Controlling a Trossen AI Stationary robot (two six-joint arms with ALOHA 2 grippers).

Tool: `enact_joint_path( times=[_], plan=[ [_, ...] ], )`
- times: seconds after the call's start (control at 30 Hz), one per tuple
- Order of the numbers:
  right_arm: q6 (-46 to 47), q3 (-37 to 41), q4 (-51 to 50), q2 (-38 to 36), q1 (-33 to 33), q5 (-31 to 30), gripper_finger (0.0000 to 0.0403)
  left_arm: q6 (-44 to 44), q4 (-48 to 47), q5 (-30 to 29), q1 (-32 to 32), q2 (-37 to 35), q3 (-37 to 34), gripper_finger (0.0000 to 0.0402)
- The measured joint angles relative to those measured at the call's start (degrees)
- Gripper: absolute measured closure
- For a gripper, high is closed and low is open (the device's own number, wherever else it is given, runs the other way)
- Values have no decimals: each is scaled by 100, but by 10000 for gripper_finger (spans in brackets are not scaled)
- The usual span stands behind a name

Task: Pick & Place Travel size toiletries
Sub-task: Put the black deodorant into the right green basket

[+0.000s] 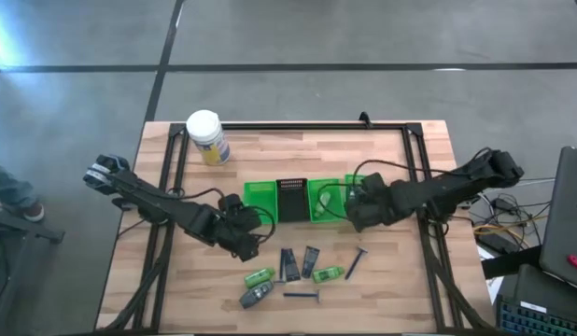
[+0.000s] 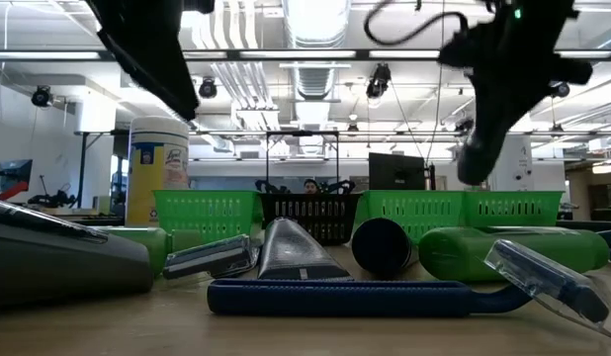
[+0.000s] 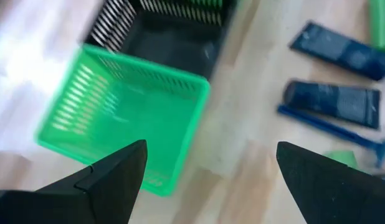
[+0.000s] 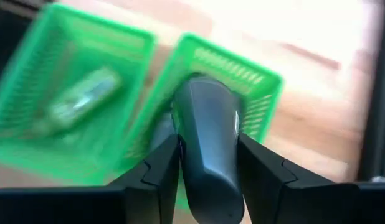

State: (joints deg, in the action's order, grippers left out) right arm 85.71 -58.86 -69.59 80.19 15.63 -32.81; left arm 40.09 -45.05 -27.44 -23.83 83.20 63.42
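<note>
I am holding a grey tube [image 4: 208,140] clamped between the fingers of the right gripper [image 4: 208,171], and I am carrying it above the rightmost green basket [image 4: 258,84] of the row at mid-table. I judge this is the drop-off step: the tube is hanging lengthwise out past the fingertips, which should let it fall flat into the basket once the fingers part. In the neighbouring green basket [image 4: 30,74] a green mini bottle [image 4: 80,99] is already lying, so sorting seems partly done. From above, the right gripper [image 1: 360,207] is sitting at the right end of the basket row [image 1: 260,193].

The left gripper [image 3: 208,180] is hovering with its fingers spread wide and nothing between them, over bare wood beside the left green basket [image 3: 105,112] and the black basket [image 3: 174,43]. I am keeping it there because the loose items lie just ahead of it. From above, the left gripper [image 1: 244,235] is near that pile: two dark packets [image 1: 300,262], two green mini bottles [image 1: 259,277], another grey tube [image 1: 255,297] and three dark-handled razors [image 1: 302,295]. The nearest packet and the bottle are near the open fingers but not touching them.

The level view shows a blue razor [image 2: 385,294] lying across the front, with the tubes and bottles behind it, all flat on the table. The white jar with the yellow label [image 1: 206,136] is standing well apart at the far left corner.

For the release, I would want the tube centred over the basket rim before opening, since it could catch the wall.
</note>
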Motion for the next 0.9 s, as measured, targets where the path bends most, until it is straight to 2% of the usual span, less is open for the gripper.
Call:
enact_joint_path(
  times=[0.1, 0.23, 0.43, 0.6, 0.73, 0.9],
  plan=[
    [351, 355, 7, 210, -103, -175, 263, 67, 12, 567, 83, 0, -74, 40],
    [246, 649, 254, 359, -151, -237, 236, 51, 47, 1221, 64, 0, -109, 40],
    [-251, 617, 499, 430, -129, -348, 164, -270, 525, 2392, -54, 2, -244, 40],
    [-565, 444, 474, 367, -121, -446, 95, 119, 1016, 3414, -195, 13, -585, 37],
    [-647, 288, 370, 345, -86, -543, 53, 786, 1704, 3462, -544, 13, -603, 37],
    [-646, 186, 237, 345, -90, -549, 34, 1884, 1709, 2632, -1027, 117, -531, 37]
  ],
)
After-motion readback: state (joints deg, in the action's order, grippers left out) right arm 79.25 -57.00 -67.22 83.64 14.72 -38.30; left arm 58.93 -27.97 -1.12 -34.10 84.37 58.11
